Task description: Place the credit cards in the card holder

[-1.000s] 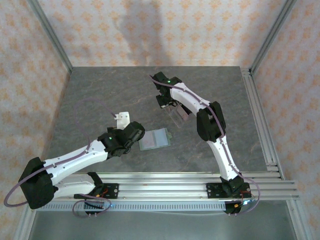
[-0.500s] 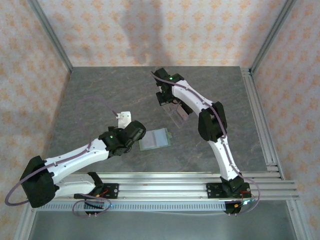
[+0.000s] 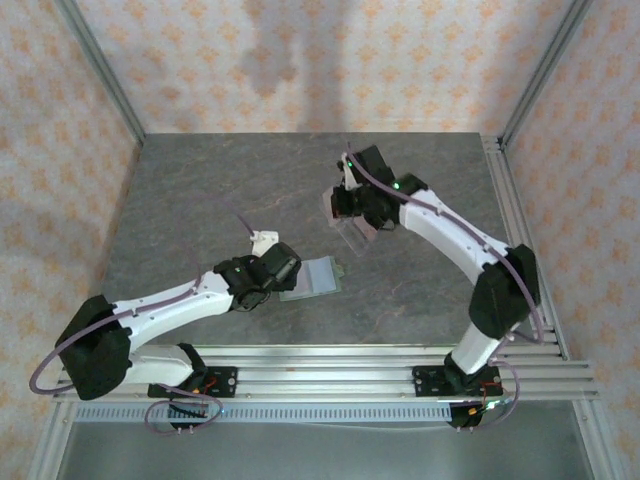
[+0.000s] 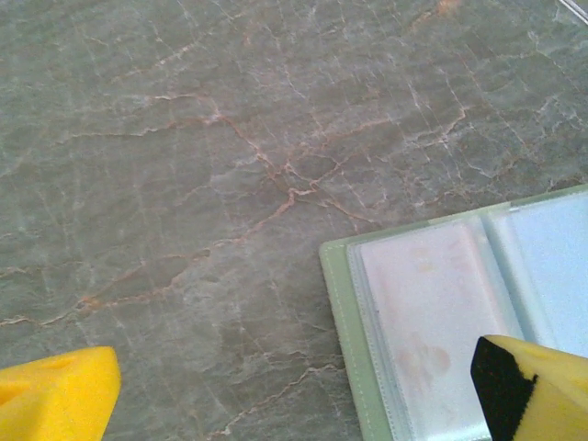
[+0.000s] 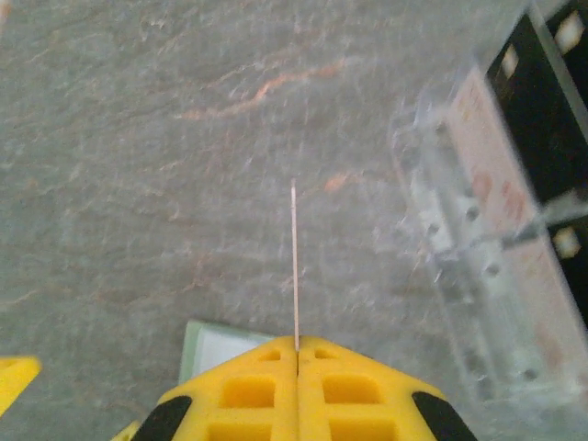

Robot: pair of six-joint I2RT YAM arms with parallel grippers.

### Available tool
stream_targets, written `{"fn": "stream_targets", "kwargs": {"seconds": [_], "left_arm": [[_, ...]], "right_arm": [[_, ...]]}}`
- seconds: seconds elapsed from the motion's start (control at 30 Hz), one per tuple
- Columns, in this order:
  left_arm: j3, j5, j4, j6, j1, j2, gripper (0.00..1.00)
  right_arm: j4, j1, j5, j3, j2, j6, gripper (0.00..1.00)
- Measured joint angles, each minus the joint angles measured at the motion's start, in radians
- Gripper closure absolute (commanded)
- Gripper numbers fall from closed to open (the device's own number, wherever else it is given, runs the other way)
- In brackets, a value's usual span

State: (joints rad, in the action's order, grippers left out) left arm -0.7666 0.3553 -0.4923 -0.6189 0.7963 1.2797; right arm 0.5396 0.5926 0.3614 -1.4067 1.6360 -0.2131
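R claw (image 5: 297,354) pinches card (image 5: 294,266), prob. one. L claw (image 4: 294,390) wide by card holder (image 4: 432,312). Level card, slide in.

Card holder (image 4: 432,312) cut off at right, bottom edges; acrylic rack (image 5: 487,239) blurred.

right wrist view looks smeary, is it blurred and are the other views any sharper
Right wrist: blurred, the clear rack smeared, the card a thin edge-on line. Left wrist: sharp veins in the tabletop, a pale sheen on the card holder sleeves. Top external: evenly lit, soft shadow on the back wall.
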Motion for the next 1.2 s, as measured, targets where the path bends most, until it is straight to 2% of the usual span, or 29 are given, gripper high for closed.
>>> {"fn": "stream_targets", "kwargs": {"seconds": [0.1,0.27,0.47,0.67,0.83,1.2], "left_arm": [[0.002,-0.018,0.017,0.000,0.000,0.022,0.00],[0.002,-0.031,0.035,-0.001,0.002,0.087,0.00],[0.005,-0.027,0.040,-0.009,0.002,0.153,0.00],[0.018,-0.019,0.040,-0.012,0.002,0.190,0.00],[0.018,0.005,0.040,-0.031,0.002,0.229,0.00],[0.024,0.042,0.038,-0.064,0.002,0.248,0.00]], "right_arm": [[-0.171,0.000,0.066,0.253,-0.099,-0.103,1.00],[-0.416,0.011,0.141,0.567,-0.201,-0.245,1.00],[-0.676,0.053,0.203,0.754,-0.236,-0.350,1.00],[-0.840,0.074,0.241,0.809,-0.206,-0.403,1.00],[-0.995,0.079,0.272,0.818,-0.104,-0.433,1.00],[-1.136,0.079,0.302,0.838,0.003,-0.460,1.00]]}}
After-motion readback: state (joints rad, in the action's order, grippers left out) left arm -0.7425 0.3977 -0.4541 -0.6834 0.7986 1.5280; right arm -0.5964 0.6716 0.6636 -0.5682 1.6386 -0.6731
